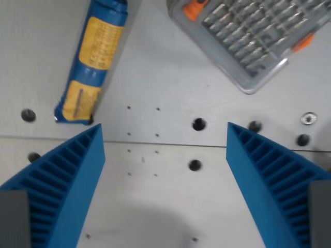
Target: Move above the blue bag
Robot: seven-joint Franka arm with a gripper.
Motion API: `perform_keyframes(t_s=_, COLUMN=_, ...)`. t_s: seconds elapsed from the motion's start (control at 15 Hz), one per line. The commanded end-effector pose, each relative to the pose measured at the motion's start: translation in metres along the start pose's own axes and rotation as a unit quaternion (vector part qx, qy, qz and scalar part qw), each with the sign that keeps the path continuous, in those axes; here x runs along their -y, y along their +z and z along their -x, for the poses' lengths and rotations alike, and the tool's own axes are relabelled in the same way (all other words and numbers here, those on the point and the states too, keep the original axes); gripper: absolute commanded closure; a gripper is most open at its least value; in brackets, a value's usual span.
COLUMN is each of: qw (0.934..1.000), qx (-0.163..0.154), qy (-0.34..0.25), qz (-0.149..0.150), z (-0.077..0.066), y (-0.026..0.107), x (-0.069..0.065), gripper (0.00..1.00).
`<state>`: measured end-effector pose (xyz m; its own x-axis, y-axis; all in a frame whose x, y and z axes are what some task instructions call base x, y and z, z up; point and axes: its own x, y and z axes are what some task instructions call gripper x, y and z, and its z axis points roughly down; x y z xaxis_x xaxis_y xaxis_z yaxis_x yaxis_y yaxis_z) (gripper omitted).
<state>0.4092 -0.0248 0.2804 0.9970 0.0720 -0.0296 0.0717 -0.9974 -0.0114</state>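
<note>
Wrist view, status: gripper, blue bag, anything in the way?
Gripper open, empty, over bare table. Blue bag lies off-centre at the wrist view's upper left, not yet under the gripper. Clear bit case at upper right, off the path.

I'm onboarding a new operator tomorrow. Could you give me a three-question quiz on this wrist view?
1. True or false: the gripper is holding the blue bag.
2. What lies at the wrist view's upper right? A) screwdriver bit case B) mug C) sponge
3. Fill in: the bag's label is mostly ____.

Key: 1. False, its fingers are apart over bare table. 2. A, the bit case. 3. Yellow.
</note>
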Motion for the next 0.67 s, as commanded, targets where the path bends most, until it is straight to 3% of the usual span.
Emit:
perform_keyframes(t_s=0.07, qw=0.9943, qx=-0.039, qy=0.099, qz=0.003, z=0.000, y=0.014, x=0.010, gripper=0.00)
perform_keyframes(t_s=0.67, qw=0.9831, qx=-0.040, qy=0.178, qz=-0.003, z=-0.006, y=0.059, x=0.039, gripper=0.00)
